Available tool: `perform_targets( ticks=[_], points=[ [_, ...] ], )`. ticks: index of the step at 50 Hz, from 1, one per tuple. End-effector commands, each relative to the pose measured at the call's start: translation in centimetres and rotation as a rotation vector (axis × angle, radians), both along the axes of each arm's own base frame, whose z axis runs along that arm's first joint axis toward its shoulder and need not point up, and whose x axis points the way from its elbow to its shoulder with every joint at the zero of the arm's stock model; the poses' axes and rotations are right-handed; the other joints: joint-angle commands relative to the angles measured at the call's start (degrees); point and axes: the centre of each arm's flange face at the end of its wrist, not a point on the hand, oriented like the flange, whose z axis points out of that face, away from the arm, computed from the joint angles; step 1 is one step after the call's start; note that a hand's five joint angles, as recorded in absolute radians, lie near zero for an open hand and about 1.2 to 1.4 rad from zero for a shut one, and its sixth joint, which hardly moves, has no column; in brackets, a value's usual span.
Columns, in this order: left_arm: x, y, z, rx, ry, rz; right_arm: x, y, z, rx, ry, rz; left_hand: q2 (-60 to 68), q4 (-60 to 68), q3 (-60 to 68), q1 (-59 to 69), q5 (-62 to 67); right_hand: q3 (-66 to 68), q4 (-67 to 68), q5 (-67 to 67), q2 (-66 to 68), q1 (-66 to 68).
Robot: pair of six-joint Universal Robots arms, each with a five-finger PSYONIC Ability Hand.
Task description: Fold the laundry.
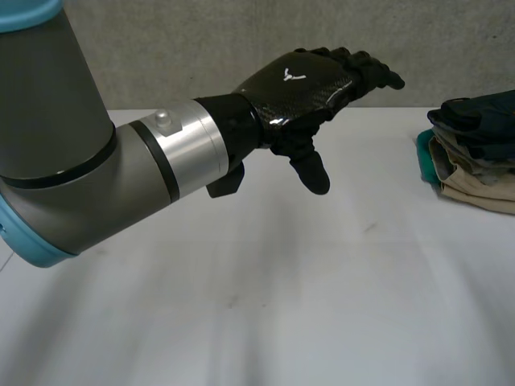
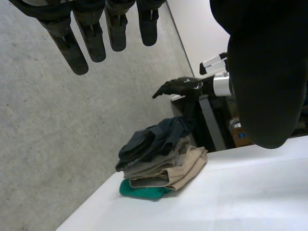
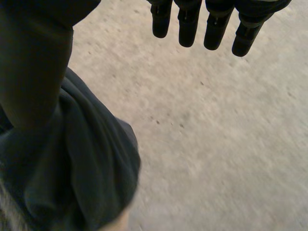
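Clothes stack [image 1: 476,153] on table [image 1: 282,289]

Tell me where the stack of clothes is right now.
The stack of clothes sits at the table's right edge in the head view; the left wrist view shows the right hand above it.

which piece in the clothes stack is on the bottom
The teal piece, on the table beneath the beige piece, grey piece and dark navy piece.
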Motion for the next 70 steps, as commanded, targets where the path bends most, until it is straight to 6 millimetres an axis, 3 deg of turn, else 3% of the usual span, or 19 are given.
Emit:
perform_targets(
  ticks=[1,5,8,12,17,20,24,27,32,40,49,51,53,54,56,59,62,67,70],
  points=[
    [0.0,0.4,-0.4,0.013,-0.009,-0.007,-5.3,2.7,1.6,0.136,0.009,-0.236,-0.6,-0.4,-0.9,0.1,-1.5,-2.0,-2.2,-2.4,-2.5,-2.9],
    [0.2,0.2,1.3,-0.006,0.035,0.025,-7.3,3.8,3.9,0.134,0.128,-0.392,-0.3,-0.1,-0.6,0.5,-1.2,-2.0,-2.2,-2.4,-2.5,-2.9],
    [0.8,-0.9,4.1,-0.017,0.128,0.115,-6.7,3.8,5.8,0.065,0.206,-0.453,0.2,0.4,-0.1,1.0,-0.7,-2.0,-2.2,-2.4,-2.5,-2.9],
    [2.3,-3.1,7.1,-0.03,0.247,0.299,1.3,4.4,9.8,-0.116,0.213,-0.294,0.1,0.3,-0.3,0.8,-0.9,-2.0,-2.2,-2.4,-2.5,-2.9],
    [7.6,-9.2,7.6,-0.106,0.236,0.658,10.1,7.6,9.8,-0.19,0.236,-0.07,-0.1,0.1,-0.4,0.7,-1.0,-2.0,-2.2,-2.4,-2.5,-2.9],
    [10.6,-11.8,5.9,-0.168,0.097,0.802,15.1,10.2,7.5,-0.142,0.245,0.074,-0.3,-0.1,-0.6,0.5,-1.2,-2.0,-2.2,-2.4,-2.5,-2.9],
    [14.3,-15.1,0.6,-0.231,-0.222,0.929,21.9,15.1,2.4,-0.018,0.323,0.265,-1.1,-0.9,-1.4,-0.4,-2.0,-2.0,-2.2,-2.4,-2.5,-2.9],
    [16.9,-17.6,-3.8,-0.221,-0.409,0.972,24.8,17.8,-1.4,0.086,0.398,0.37,-0.9,-0.8,-1.3,-0.2,-1.9,-2.0,-2.2,-2.4,-2.5,-2.9],
    [21.7,-23.9,-10.5,-0.198,-0.517,1.068,26.3,19.6,-6.3,0.234,0.454,0.411,-0.9,-0.7,-1.3,-0.2,-1.9,-2.0,-2.2,-2.4,-2.5,-2.9],
    [24.2,-30.7,-17.9,-0.231,-0.492,1.081,26.3,19.7,-7.6,0.282,0.453,0.402,-1.8,-1.6,-2.1,-1.0,-2.7,-2.0,-2.2,-2.4,-2.5,-2.9],
    [26.5,-33.7,-23.2,-0.223,-0.484,1.046,25.8,20.1,-8.2,0.311,0.454,0.395,0.2,0.4,-0.1,1.0,-0.7,-2.0,-2.2,-2.4,-2.5,-2.9],
    [26.6,-34.1,-23.1,-0.237,-0.476,1.052,25.7,20.1,-8.4,0.316,0.454,0.395,11.3,11.4,10.9,12.0,10.3,-2.0,-2.2,-2.4,-2.5,-2.9],
    [26.2,-34.5,-22.5,-0.265,-0.46,1.062,25.6,20.2,-8.5,0.321,0.454,0.393,63.0,63.1,62.6,63.7,62.0,-2.0,-2.2,-2.4,-2.5,-2.9],
    [26.1,-34.5,-22.4,-0.272,-0.457,1.06,25.6,20.2,-8.5,0.32,0.454,0.389,68.1,68.3,67.8,68.9,67.2,-2.0,-2.2,-2.4,-2.5,-2.9],
    [25.0,-34.1,-21.1,-0.284,-0.433,1.054,25.6,20.1,-8.4,0.318,0.454,0.386,68.2,68.4,67.8,68.9,67.2,-2.0,-2.2,-2.4,-2.5,-2.9],
    [22.1,-32.5,-15.5,-0.337,-0.344,1.034,25.6,20.2,-8.3,0.315,0.452,0.387,68.2,68.4,67.8,68.9,67.2,-2.0,-2.2,-2.4,-2.5,-2.9],
    [20.4,-30.7,-12.3,-0.334,-0.271,1.009,25.6,20.2,-8.2,0.312,0.452,0.385,68.2,68.4,67.8,68.9,67.2,-2.0,-2.2,-2.4,-2.5,-2.9],
    [15.6,-24.4,-4.6,-0.269,-0.028,0.901,25.6,20.2,-8.1,0.306,0.452,0.383,68.2,68.4,67.8,68.9,67.2,-2.0,-2.2,-2.4,-2.5,-2.9],
    [13.2,-20.7,-1.9,-0.224,0.08,0.821,25.5,20.2,-8.1,0.303,0.452,0.381,68.2,68.4,67.8,68.9,67.2,-2.0,-2.2,-2.4,-2.5,-2.9]
  ],
)
